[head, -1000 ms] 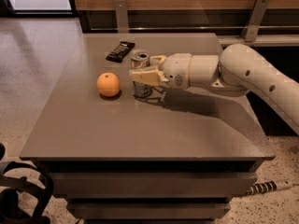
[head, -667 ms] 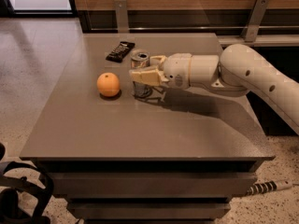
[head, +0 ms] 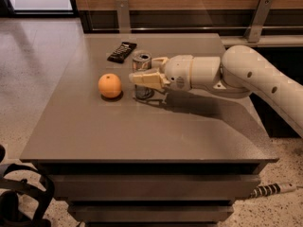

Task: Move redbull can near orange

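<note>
The gripper (head: pixel 143 69) sits around the upright redbull can (head: pixel 141 60); whether it clamps the can cannot be determined. The orange (head: pixel 110 85) rests near, just ahead of the gripper.

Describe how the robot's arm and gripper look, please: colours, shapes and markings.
The arm is smooth, off-white and made of thick rounded segments, with a few small dark dots on its shell. No cables show on it. The gripper, at the redbull can beside the orange, has two pale cream, tapering fingers.
</note>
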Robot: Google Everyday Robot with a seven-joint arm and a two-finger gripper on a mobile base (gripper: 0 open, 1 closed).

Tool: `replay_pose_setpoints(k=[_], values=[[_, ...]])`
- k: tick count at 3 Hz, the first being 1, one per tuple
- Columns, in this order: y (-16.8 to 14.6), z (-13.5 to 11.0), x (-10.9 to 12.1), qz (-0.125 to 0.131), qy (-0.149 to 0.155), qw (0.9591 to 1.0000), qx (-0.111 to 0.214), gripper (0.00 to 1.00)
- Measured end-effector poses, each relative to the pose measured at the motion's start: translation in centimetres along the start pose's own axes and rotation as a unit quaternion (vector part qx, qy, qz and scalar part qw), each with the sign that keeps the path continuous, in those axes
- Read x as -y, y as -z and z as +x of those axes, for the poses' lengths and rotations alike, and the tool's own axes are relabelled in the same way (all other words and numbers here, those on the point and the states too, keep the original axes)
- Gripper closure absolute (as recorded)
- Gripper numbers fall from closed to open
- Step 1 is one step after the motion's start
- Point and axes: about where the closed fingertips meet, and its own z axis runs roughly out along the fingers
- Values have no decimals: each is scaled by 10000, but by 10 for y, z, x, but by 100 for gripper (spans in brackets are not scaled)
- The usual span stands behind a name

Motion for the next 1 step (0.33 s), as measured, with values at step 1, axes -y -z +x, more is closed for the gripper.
replay_pose_setpoints(k=[1], values=[[-2, -1, -1, -22, 4, 10000, 1, 0]])
